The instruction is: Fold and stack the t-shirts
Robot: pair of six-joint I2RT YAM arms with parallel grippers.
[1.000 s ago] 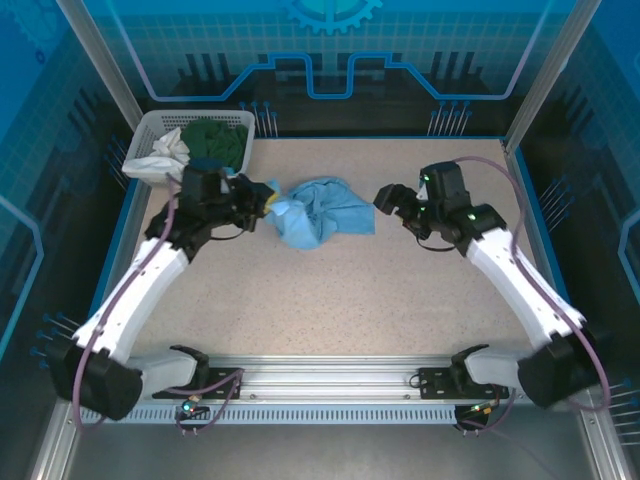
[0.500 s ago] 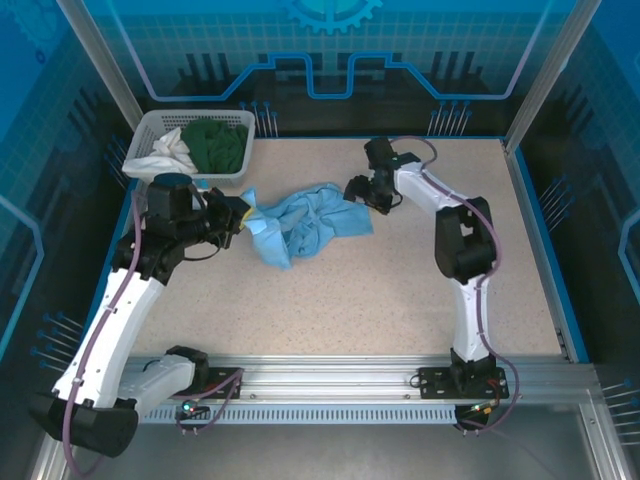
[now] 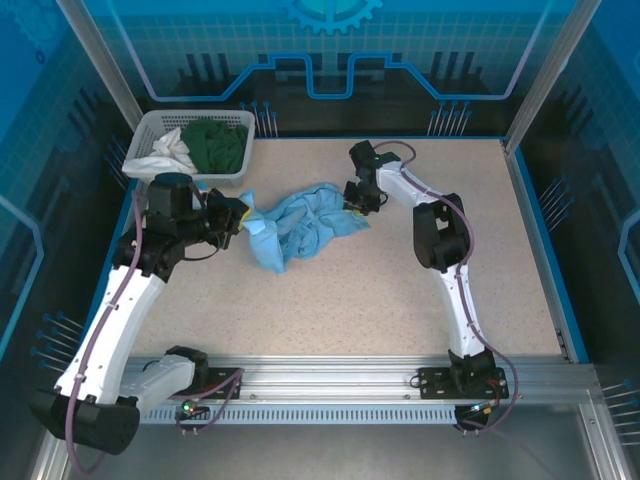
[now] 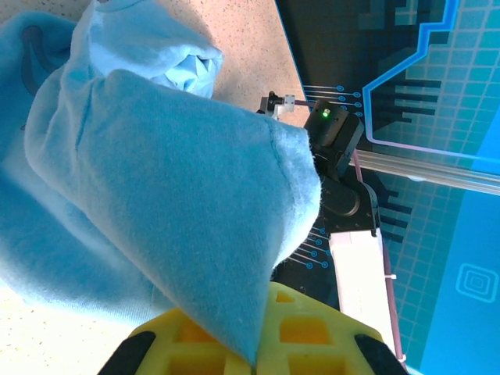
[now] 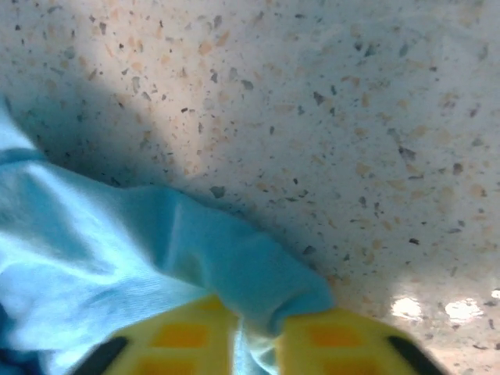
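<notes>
The light blue t-shirt (image 3: 300, 226) lies crumpled on the speckled table, stretched between both grippers. My left gripper (image 3: 243, 216) is shut on the shirt's left end; in the left wrist view the blue cloth (image 4: 172, 195) runs down into the closed yellow fingers (image 4: 312, 344). My right gripper (image 3: 352, 197) is at the shirt's right edge, low over the table. In the right wrist view a fold of the shirt (image 5: 266, 289) lies between its yellow fingers (image 5: 336, 344). A dark green garment (image 3: 215, 143) and a white one (image 3: 165, 155) lie in the basket.
A white mesh basket (image 3: 150, 125) stands at the table's back left corner. Blue raised edges (image 3: 530, 210) border the table. The speckled table surface (image 3: 340, 300) stretches bare toward the front rail (image 3: 330, 380).
The right arm came down to the shirt's right edge and is closing on it. The left gripper pulled its end of the shirt leftward, stretching the cloth.
</notes>
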